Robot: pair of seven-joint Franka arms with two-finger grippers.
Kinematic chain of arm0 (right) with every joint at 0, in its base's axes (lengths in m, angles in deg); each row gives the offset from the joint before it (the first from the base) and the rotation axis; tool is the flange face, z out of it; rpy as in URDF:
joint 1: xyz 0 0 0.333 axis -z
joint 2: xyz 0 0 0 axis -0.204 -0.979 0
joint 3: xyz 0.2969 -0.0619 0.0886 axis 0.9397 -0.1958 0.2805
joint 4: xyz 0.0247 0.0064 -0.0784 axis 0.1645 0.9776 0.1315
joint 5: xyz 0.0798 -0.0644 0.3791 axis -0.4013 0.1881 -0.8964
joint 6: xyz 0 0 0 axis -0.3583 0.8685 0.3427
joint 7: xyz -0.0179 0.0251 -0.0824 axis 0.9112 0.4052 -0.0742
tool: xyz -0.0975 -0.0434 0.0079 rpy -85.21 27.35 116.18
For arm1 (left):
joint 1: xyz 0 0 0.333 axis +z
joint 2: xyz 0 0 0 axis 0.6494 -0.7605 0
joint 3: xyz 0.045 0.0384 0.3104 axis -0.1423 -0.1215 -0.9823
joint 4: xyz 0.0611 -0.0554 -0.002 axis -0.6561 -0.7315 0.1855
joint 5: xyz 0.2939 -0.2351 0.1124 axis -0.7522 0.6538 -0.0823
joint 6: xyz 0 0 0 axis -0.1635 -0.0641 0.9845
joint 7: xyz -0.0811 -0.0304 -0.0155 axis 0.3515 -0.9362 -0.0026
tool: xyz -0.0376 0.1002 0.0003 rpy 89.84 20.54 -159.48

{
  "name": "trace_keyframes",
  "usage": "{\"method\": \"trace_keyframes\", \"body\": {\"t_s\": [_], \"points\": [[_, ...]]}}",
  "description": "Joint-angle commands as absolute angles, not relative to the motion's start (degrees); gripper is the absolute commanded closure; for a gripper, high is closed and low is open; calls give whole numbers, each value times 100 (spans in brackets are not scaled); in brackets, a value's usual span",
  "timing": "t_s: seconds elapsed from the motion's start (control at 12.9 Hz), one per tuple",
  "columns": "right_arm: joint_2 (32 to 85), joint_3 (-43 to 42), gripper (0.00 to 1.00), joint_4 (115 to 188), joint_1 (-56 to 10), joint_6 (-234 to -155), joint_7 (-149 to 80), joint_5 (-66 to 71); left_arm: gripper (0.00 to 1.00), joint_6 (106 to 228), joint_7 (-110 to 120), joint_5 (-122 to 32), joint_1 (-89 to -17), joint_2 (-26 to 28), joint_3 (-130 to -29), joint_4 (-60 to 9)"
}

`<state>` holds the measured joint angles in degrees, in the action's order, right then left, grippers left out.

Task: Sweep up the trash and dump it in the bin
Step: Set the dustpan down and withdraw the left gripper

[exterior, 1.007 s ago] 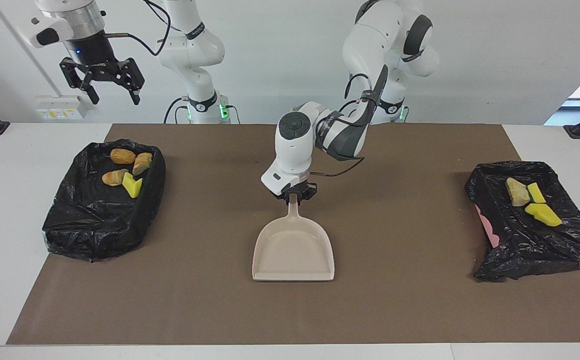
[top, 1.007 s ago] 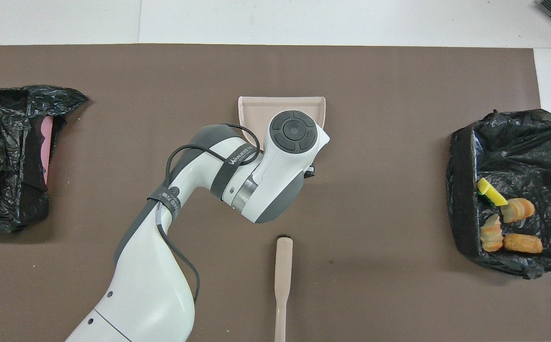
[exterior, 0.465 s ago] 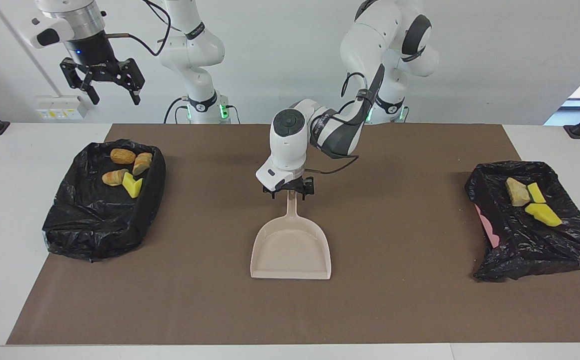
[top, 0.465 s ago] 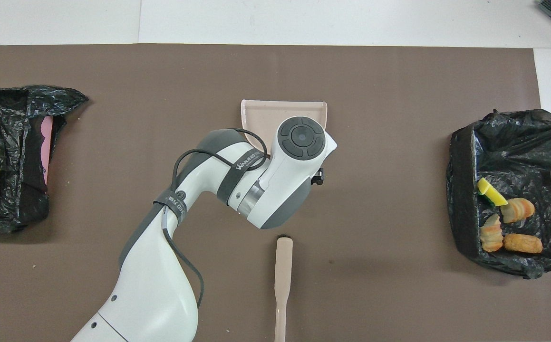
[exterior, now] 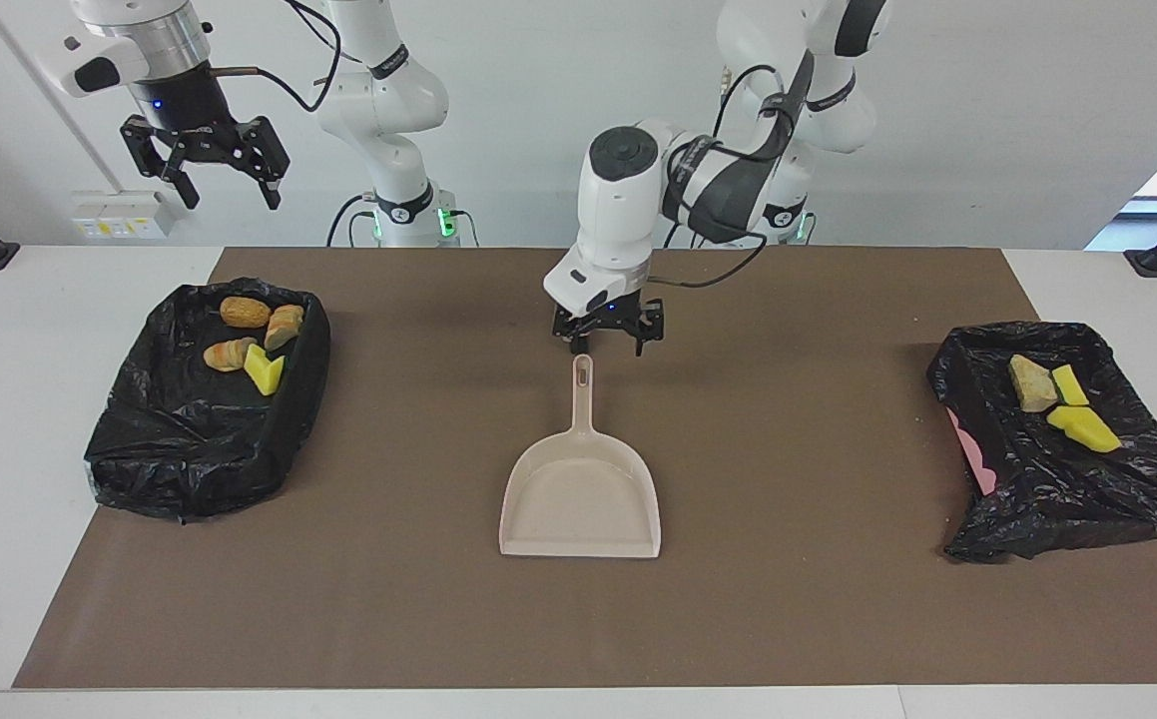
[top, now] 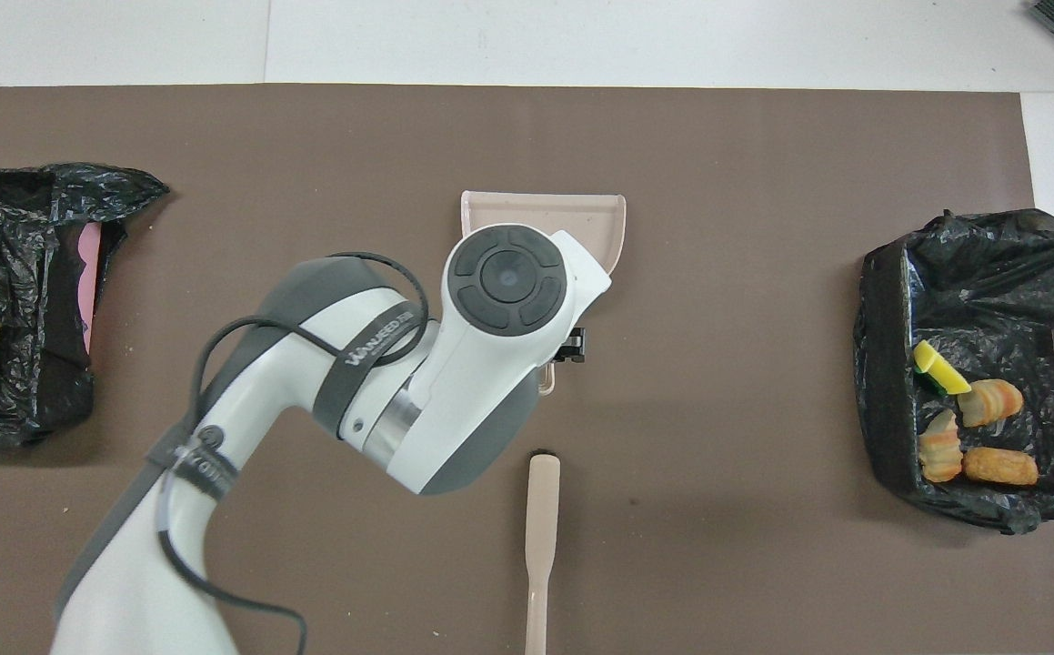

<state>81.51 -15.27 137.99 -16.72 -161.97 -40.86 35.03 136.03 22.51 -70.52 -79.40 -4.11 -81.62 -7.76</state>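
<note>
The beige dustpan point(exterior: 581, 494) lies flat mid-table, handle toward the robots; its lip shows in the overhead view point(top: 581, 211). My left gripper point(exterior: 606, 343) is open and empty just above the handle's end, clear of it. My right gripper point(exterior: 224, 193) is open and empty, held high, nearer the robots than the black-lined bin point(exterior: 189, 459) at the right arm's end. That bin holds trash point(exterior: 251, 345): orange bread-like lumps and a yellow sponge wedge. The bin at the left arm's end point(exterior: 1057, 499) holds a tan lump and yellow sponges point(exterior: 1062, 399).
A beige brush handle point(top: 540, 537) lies nearer to the robots than the dustpan; the left arm hides it in the facing view. A brown mat point(exterior: 818, 599) covers the table. Both bins also show in the overhead view point(top: 890, 364) point(top: 35, 391).
My left gripper let go of the dustpan handle, opened and rose, drawing back toward the robots. The dustpan settled flat. The right arm has not moved.
</note>
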Motion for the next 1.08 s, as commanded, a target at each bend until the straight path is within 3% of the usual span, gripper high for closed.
{"method": "trace_keyframes", "body": {"t_s": [0.0, 0.54, 0.85, 1.01], "points": [[8276, -1456, 0, 13917, -1634, -16141, -3939, 3618, 0, 13299, 1493, -7137, -7461, 969, -8146, -1834], [8268, -1438, 0, 13917, -1634, -16141, -3939, 3592, 0, 11864, -1100, -7128, -5827, 2185, -8164, -1810], [8268, -1438, 0, 13935, -1634, -16176, -3957, 3530, 0, 11434, -1305, -7102, -5255, 2134, -8190, -1144], [8268, -1447, 0, 13935, -1634, -16184, -3913, 3539, 0, 11136, -1603, -7058, -5052, 1862, -8216, -608]]}}
